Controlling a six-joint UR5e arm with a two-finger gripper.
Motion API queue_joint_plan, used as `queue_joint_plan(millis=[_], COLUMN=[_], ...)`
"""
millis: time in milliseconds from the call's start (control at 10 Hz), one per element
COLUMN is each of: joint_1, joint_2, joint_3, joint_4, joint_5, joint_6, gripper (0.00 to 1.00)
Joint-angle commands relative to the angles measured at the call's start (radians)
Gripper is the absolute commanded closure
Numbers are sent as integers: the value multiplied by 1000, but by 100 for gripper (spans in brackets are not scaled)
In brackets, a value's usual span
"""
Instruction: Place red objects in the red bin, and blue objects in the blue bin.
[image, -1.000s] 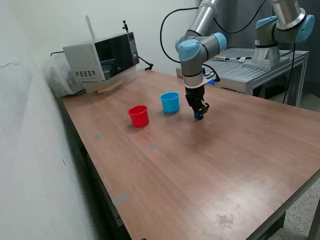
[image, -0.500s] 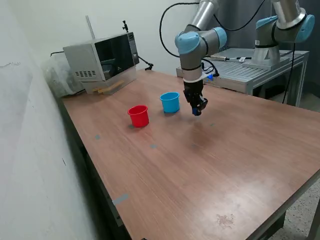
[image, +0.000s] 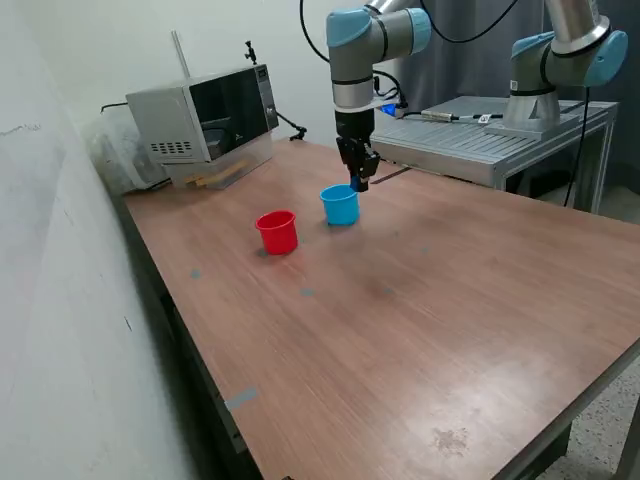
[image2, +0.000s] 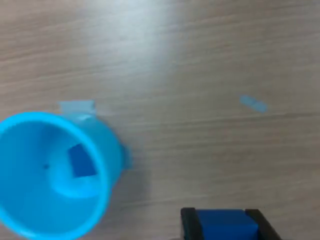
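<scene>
The hand (image: 360, 181) hangs above the table beside the blue cup (image: 340, 205) and squeezes a small dark blue cube (image2: 226, 226) by its two flat sides. The cube looks hard, light and smooth, so it may slip. Another blue cube (image2: 81, 160) lies inside the round plastic cup. The red cup (image: 277, 232) stands nearby on the wooden surface (image: 400, 330).

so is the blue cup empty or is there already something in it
Not empty. The wrist view shows one dark blue cube lying on the floor of the blue cup, while the gripper holds a second blue cube.
</scene>
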Motion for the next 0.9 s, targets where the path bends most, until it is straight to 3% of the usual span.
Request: queue_joint_plan(millis=[0, 300, 800], joint_1=[-104, -175, -183], joint_2=[-16, -18, -35], joint_3=[-5, 14, 80], joint_4=[17, 18, 15], joint_5=[-1, -1, 0], joint_6=[-48, -74, -86], gripper=[100, 100, 100])
